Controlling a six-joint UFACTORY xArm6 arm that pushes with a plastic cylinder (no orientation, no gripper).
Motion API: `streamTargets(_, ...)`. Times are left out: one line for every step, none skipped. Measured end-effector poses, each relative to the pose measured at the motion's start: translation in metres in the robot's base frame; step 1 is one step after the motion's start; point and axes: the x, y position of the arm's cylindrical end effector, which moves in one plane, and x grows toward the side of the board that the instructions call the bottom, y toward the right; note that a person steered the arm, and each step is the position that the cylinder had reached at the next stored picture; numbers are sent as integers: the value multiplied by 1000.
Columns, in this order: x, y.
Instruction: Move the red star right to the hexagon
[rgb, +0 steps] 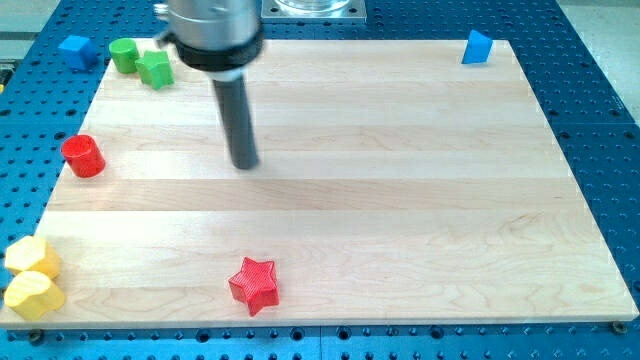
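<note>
A red star (253, 284) lies near the board's bottom edge, left of the middle. Two yellow blocks sit at the bottom left corner: an upper yellow hexagon and a lower one, touching each other. My tip (244, 163) rests on the board in its upper left part, well above the red star and far to the right of the yellow blocks. It touches no block.
A red cylinder (83, 155) stands at the left edge. A green cylinder (123, 54) and a green star (155, 69) sit at the top left corner, with a blue block (76, 50) off the board beside them. A blue block (477, 46) sits at the top right.
</note>
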Motion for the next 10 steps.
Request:
streamTargets(48, 43)
streamTargets(112, 55)
streamTargets(162, 63)
streamTargets(175, 65)
streamTargets(173, -8)
streamTargets(144, -24)
streamTargets(126, -42)
streamTargets(151, -29)
streamTargets(167, -56)
streamTargets(131, -95)
